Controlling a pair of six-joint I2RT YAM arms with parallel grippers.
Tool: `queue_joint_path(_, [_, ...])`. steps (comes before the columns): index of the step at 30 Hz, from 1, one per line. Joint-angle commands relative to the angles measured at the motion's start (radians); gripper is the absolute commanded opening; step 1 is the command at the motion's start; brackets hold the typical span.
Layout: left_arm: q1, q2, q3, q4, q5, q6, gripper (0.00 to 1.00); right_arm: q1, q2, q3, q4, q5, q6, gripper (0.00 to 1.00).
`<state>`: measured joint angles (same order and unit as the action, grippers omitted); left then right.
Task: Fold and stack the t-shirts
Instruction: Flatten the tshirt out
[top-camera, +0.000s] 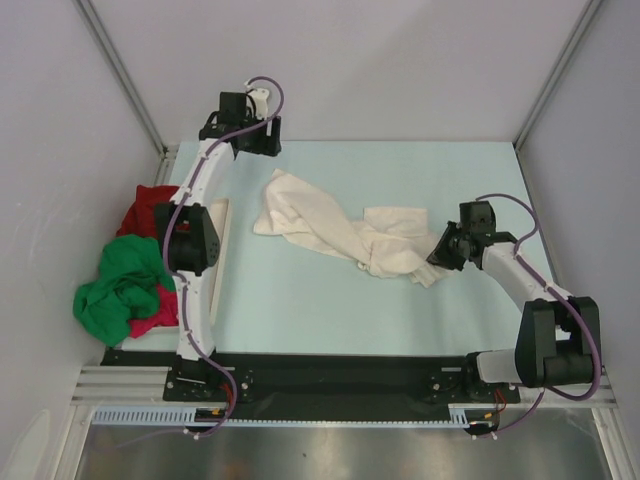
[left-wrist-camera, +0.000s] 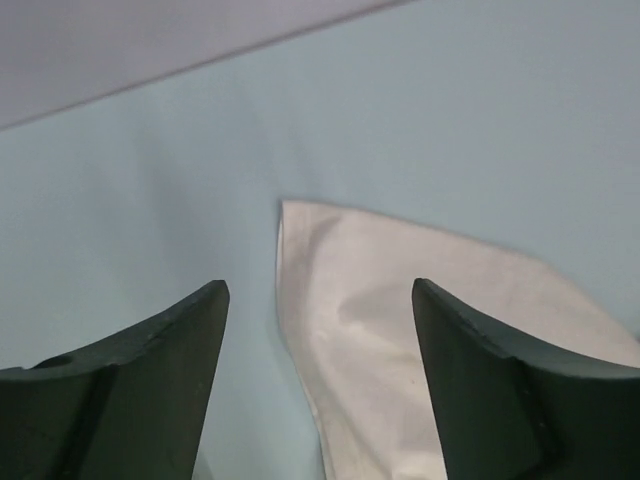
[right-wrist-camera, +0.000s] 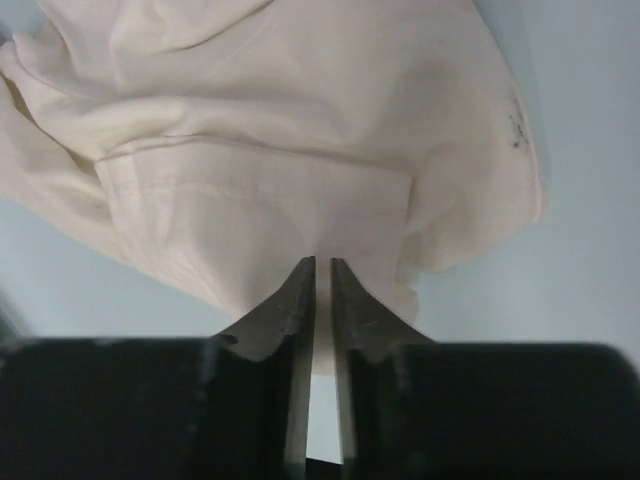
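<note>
The cream-white t-shirt (top-camera: 340, 232) lies crumpled across the middle of the pale blue table. My right gripper (top-camera: 440, 250) is shut just above its right edge; in the right wrist view the jaws (right-wrist-camera: 322, 262) are empty above the cream cloth (right-wrist-camera: 290, 130). My left gripper (top-camera: 262, 148) is open above the table at the far left, just beyond the shirt's far corner (left-wrist-camera: 330, 260), which shows between its fingers (left-wrist-camera: 320, 290). The dark red t-shirt (top-camera: 150, 208), bright green t-shirt (top-camera: 125, 285) and magenta-pink t-shirt (top-camera: 160, 312) lie heaped at the left edge.
A flat white tray (top-camera: 218, 240) lies beside the left arm, mostly hidden by it. White walls with metal frame posts enclose the table at the back and sides. The arm bases stand on a black rail at the near edge.
</note>
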<state>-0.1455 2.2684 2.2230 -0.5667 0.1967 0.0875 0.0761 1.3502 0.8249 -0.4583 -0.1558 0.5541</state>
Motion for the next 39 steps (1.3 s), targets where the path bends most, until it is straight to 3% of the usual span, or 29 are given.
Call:
queue_joint_path(1, [-0.003, -0.105, -0.035, -0.099, 0.090, 0.035, 0.82, -0.002, -0.011, -0.021, 0.050, -0.056, 0.018, 0.13])
queue_joint_path(2, [-0.003, -0.209, -0.163, -0.088, 0.104, 0.073, 0.83, -0.002, -0.016, -0.018, 0.050, -0.053, 0.020, 0.00])
queue_joint_path(5, [-0.006, -0.443, -0.495, -0.010, 0.165, 0.187, 0.78, -0.004, -0.048, 0.006, 0.035, -0.011, 0.010, 0.00])
queue_joint_path(6, [-0.028, -0.501, -0.576, 0.029, 0.164, 0.231, 0.70, -0.004, -0.060, 0.013, 0.030, -0.007, 0.007, 0.00])
queue_joint_path(7, [-0.049, -0.542, -0.723, 0.042, 0.150, 0.338, 0.67, -0.004, -0.065, 0.037, 0.018, -0.005, -0.002, 0.00])
queue_joint_path(10, [-0.184, -0.636, -0.938, 0.073, 0.009, 0.505, 0.64, -0.006, -0.071, 0.106, -0.035, -0.001, -0.032, 0.00])
queue_joint_path(14, [-0.331, -0.635, -1.054, 0.137, -0.094, 0.560, 0.73, -0.004, -0.102, 0.180, -0.083, 0.033, -0.060, 0.00])
queue_joint_path(18, [-0.387, -0.557, -1.057, 0.232, -0.192, 0.606, 0.77, -0.013, -0.131, 0.174, -0.114, 0.036, -0.054, 0.00])
queue_joint_path(23, [-0.399, -0.429, -0.999, 0.278, -0.270, 0.661, 0.79, -0.067, -0.149, 0.053, -0.069, -0.020, -0.016, 0.51])
queue_joint_path(26, [-0.402, -0.390, -0.997, 0.284, -0.255, 0.681, 0.79, -0.099, -0.141, -0.024, -0.025, -0.060, 0.006, 0.63])
queue_joint_path(29, [-0.413, -0.368, -1.014, 0.300, -0.263, 0.690, 0.77, -0.114, -0.120, -0.072, 0.026, -0.117, 0.021, 0.64])
queue_joint_path(31, [-0.414, -0.346, -1.007, 0.307, -0.261, 0.676, 0.65, -0.114, -0.091, -0.090, 0.056, -0.148, 0.033, 0.65])
queue_joint_path(32, [-0.414, -0.342, -1.005, 0.306, -0.258, 0.669, 0.59, -0.114, -0.083, -0.093, 0.067, -0.178, 0.038, 0.64])
queue_joint_path(33, [-0.414, -0.336, -0.999, 0.306, -0.253, 0.663, 0.47, -0.114, -0.069, -0.099, 0.090, -0.195, 0.043, 0.61])
queue_joint_path(35, [-0.414, -0.333, -0.990, 0.300, -0.235, 0.646, 0.32, -0.116, -0.068, -0.112, 0.112, -0.231, 0.056, 0.38])
queue_joint_path(37, [-0.414, -0.346, -0.982, 0.292, -0.227, 0.624, 0.01, -0.116, -0.085, -0.109, 0.118, -0.226, 0.061, 0.20])
queue_joint_path(38, [-0.411, -0.355, -0.984, 0.297, -0.230, 0.611, 0.00, -0.118, -0.095, -0.090, 0.115, -0.212, 0.061, 0.03])
queue_joint_path(39, [-0.407, -0.372, -0.984, 0.300, -0.223, 0.601, 0.00, -0.119, -0.106, -0.075, 0.109, -0.202, 0.056, 0.00])
